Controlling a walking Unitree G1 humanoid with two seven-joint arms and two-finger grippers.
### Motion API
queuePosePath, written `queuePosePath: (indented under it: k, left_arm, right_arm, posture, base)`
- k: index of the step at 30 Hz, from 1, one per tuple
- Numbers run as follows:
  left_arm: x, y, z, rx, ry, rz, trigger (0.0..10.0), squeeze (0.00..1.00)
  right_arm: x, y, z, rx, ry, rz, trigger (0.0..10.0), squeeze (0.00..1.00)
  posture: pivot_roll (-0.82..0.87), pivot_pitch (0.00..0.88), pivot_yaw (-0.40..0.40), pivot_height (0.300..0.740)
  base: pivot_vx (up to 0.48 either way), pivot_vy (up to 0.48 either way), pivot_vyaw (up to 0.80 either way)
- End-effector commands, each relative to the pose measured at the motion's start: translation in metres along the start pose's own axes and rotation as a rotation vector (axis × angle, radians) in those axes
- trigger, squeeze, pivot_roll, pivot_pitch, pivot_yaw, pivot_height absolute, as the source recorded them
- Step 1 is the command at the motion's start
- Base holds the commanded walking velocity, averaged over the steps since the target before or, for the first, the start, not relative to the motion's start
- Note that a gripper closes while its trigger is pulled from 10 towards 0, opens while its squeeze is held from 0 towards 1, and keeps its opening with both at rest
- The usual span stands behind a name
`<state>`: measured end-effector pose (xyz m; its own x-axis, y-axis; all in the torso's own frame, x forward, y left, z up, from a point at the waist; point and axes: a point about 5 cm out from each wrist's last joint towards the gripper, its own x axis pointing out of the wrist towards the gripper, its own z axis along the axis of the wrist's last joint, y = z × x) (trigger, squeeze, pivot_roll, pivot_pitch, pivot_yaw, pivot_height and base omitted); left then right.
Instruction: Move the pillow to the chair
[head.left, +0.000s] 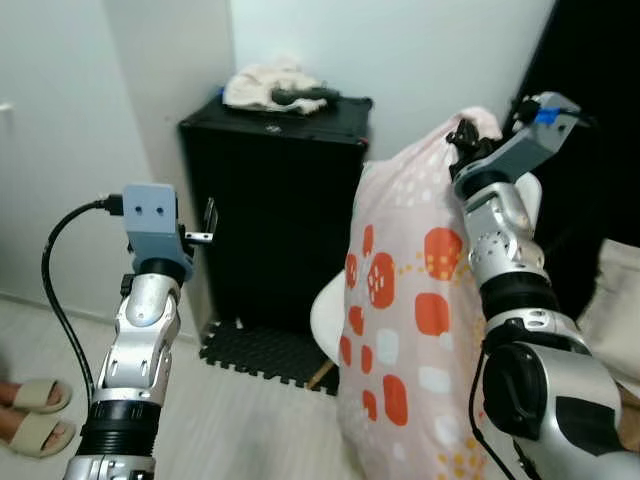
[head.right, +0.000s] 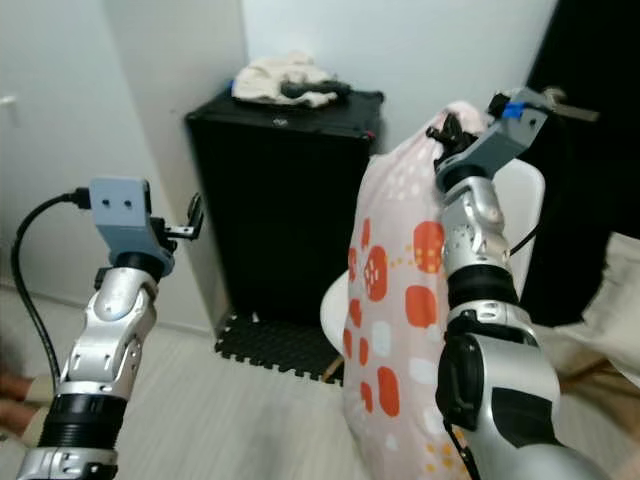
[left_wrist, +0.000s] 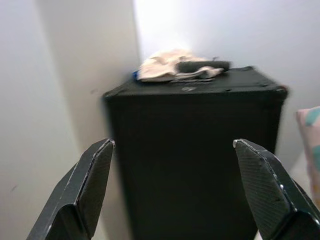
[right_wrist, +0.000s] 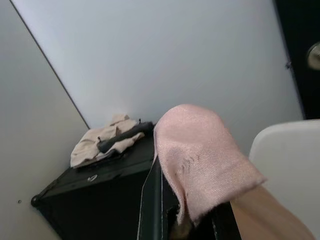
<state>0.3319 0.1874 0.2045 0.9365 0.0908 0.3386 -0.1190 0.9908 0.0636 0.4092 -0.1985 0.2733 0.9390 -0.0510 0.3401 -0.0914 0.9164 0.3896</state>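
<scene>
Right wrist view has the right gripper (right_wrist: 186, 212) pinching the pillow (head.left: 410, 300) by its pink top corner, arm raised, pillow hanging over the white chair (head.left: 325, 315). Left gripper (left_wrist: 175, 190) spreads wide and empty, facing the black cabinet (head.left: 275, 200).

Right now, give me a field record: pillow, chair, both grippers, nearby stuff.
pillow: pink pillow with orange and white squares, hanging upright, top corner pinched
right gripper: raised, shut on pillow corner
left gripper: open, empty, facing cabinet
chair: white plastic chair, behind and under the pillow, mostly hidden
cabinet: black cabinet in corner, cream cloth on top
floor: beige slippers at the robot's left
</scene>
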Motion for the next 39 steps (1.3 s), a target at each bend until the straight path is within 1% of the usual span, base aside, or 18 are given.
queuePosePath:
  k: [1, 4, 9, 12, 14, 16, 30, 33, 35, 36, 39]
  left_arm:
    - [-0.001, -0.002, 0.001, 0.008, -0.011, -0.012, 10.0, 0.0]
    - [0.001, -0.003, 0.005, 0.025, -0.027, -0.015, 10.0, 0.0]
    - [0.002, -0.002, 0.006, 0.026, -0.028, -0.01, 10.0, 0.0]
    - [0.001, -0.001, 0.006, 0.025, -0.027, -0.011, 10.0, 0.0]
    - [0.002, -0.002, 0.006, 0.025, -0.028, -0.017, 10.0, 0.0]
    - [0.002, -0.002, 0.007, 0.026, -0.029, -0.019, 10.0, 0.0]
    - [0.001, -0.01, 0.007, 0.01, -0.03, -0.052, 10.0, 0.0]
    - [0.001, -0.013, 0.006, -0.012, -0.023, -0.075, 10.0, 0.0]
    - [0.0, -0.019, 0.006, -0.026, -0.02, -0.112, 10.0, 0.0]
    - [0.0, -0.019, 0.006, -0.026, -0.02, -0.112, 10.0, 0.0]
    - [-0.003, -0.025, 0.004, -0.025, -0.01, -0.144, 10.0, 0.0]
  right_arm:
    - [0.007, 0.016, 0.015, -0.021, -0.059, 0.083, 10.0, 0.0]
    - [0.005, 0.028, 0.004, -0.055, -0.016, 0.154, 10.0, 0.0]
    - [0.005, 0.03, 0.004, -0.053, -0.015, 0.164, 10.0, 0.0]
    - [0.005, 0.026, 0.005, -0.053, -0.014, 0.151, 10.0, 0.0]
    - [0.006, 0.021, 0.005, -0.077, -0.002, 0.12, 10.0, 0.0]
    - [0.006, 0.019, 0.006, -0.083, -0.001, 0.11, 10.0, 0.0]
    - [0.007, 0.001, 0.016, -0.094, -0.035, -0.012, 10.0, 0.0]
    - [0.007, -0.004, 0.019, -0.104, -0.045, -0.042, 10.0, 0.0]
    - [0.007, -0.011, 0.025, -0.117, -0.065, -0.081, 10.0, 0.0]
    - [0.007, -0.011, 0.025, -0.117, -0.065, -0.081, 10.0, 0.0]
    - [0.007, -0.019, 0.032, -0.134, -0.084, -0.121, 10.0, 0.0]
  posture:
    - [-0.14, 0.0, -0.034, 0.74]
    - [-0.14, 0.0, -0.035, 0.74]
    - [-0.15, 0.0, -0.032, 0.74]
    - [-0.15, 0.0, -0.029, 0.74]
    - [-0.15, 0.0, -0.028, 0.74]
    - [-0.15, 0.0, -0.028, 0.74]
    - [-0.15, 0.0, -0.032, 0.74]
    - [-0.14, 0.0, -0.034, 0.74]
    - [-0.14, 0.0, -0.034, 0.74]
    - [-0.14, 0.0, -0.034, 0.74]
    - [-0.14, 0.0, -0.035, 0.74]
  base:
    - [0.0, 0.0, 0.0]
    - [0.305, 0.0, 0.0]
    - [0.326, 0.0, 0.0]
    - [0.48, 0.0, 0.0]
    - [0.48, 0.0, -0.75]
    - [0.48, 0.0, -0.75]
    - [0.466, 0.0, -0.73]
    - [0.36, 0.0, -0.73]
    - [0.0, 0.0, -0.73]
    - [0.0, 0.0, -0.73]
    - [0.0, 0.0, -0.73]
